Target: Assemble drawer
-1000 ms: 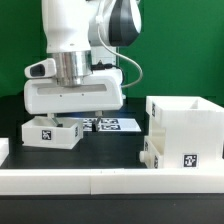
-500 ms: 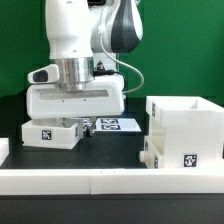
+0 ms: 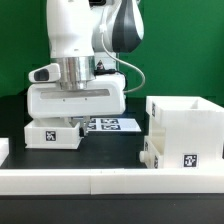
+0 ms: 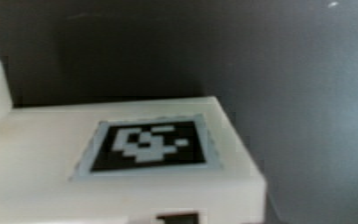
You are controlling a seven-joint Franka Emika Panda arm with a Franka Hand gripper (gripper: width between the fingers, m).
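Note:
One small white tray with a square tag lies at the exterior view's left. My gripper hangs right above its far right part. Its fingers show below the white hand, closed on the tray's right wall. In the wrist view the tray fills the near part of the picture, tag facing up, and no fingers show. The large cube-shaped housing stands at the exterior view's right. Its lower part holds a drawer with a knob.
A long low white rail runs along the front edge. The marker board lies behind the gripper on the black table. A green wall closes the back.
The gripper has moved a little toward the exterior view's right and come down closer to the small tray. The tray has shifted a little to the right; the housing has not visibly moved.

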